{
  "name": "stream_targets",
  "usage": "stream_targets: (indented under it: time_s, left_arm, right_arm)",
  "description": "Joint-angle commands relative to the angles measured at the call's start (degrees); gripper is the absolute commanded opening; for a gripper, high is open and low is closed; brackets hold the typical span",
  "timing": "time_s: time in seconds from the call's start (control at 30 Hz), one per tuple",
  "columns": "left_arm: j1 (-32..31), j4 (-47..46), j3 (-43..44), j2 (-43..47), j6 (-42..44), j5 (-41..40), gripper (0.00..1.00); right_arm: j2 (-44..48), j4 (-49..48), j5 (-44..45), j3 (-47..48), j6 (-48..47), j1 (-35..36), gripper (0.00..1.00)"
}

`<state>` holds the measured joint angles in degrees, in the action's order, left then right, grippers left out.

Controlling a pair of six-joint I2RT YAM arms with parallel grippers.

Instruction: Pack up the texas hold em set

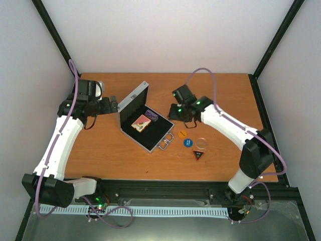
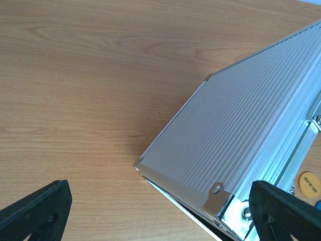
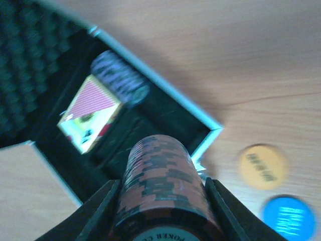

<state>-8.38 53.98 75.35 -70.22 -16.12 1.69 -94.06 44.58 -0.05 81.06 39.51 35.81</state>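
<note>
The silver case (image 1: pixel 150 148) lies open mid-table, its lid (image 1: pixel 133 99) standing up on the left side. In its black lining sit a red card deck (image 1: pixel 141 123) and a purple chip stack (image 1: pixel 151 116). My right gripper (image 1: pixel 176 114) hovers at the case's right edge, shut on a red-and-black chip stack (image 3: pixel 163 186), to the right of the deck (image 3: pixel 93 113). My left gripper (image 1: pixel 111 106) stands open behind the lid (image 2: pixel 241 115), which sits to the right of its fingers (image 2: pixel 37 211). On the table right of the case lie an orange disc (image 1: pixel 181 134), a blue disc (image 1: pixel 188 142), a clear disc (image 1: pixel 201 143) and a dark triangular button (image 1: pixel 199 154).
The case's metal handle (image 1: pixel 167 141) sticks out toward the discs. White walls with black posts close in the wooden table (image 1: pixel 225 95) at the back and sides. A black rail (image 1: pixel 165 188) with both arm bases runs along the near edge.
</note>
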Motion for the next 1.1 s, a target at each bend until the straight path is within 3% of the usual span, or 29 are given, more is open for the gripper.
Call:
stream_targets:
  time_s: [0.0, 0.17, 0.37, 0.7, 1.07]
  left_arm:
    - [-0.2, 0.1, 0.6, 0.5, 0.0, 0.7, 1.0]
    - [-0.1, 0.3, 0.8, 0.2, -0.3, 1.5, 1.0]
    - [-0.1, 0.1, 1.2, -0.3, -0.6, 2.0, 1.0]
    - [-0.1, 0.2, 1.6, -0.8, -0.2, 1.0, 1.0]
    - [-0.1, 0.7, 1.9, -0.8, 0.1, 0.5, 1.0]
  right_arm:
    - [-1.3, -15.4, -5.4, -4.7, 6.7, 8.1, 0.03]
    - [-4.9, -33.2, -4.7, -8.1, 12.0, 13.7, 0.03]
    - [-11.1, -44.3, -3.9, -6.6, 12.5, 15.0, 0.03]
    - [-24.2, -47.8, -7.1, 4.1, 13.4, 16.1, 0.03]
    - [-26.8, -47.5, -9.1, 5.7, 14.0, 17.1, 0.03]
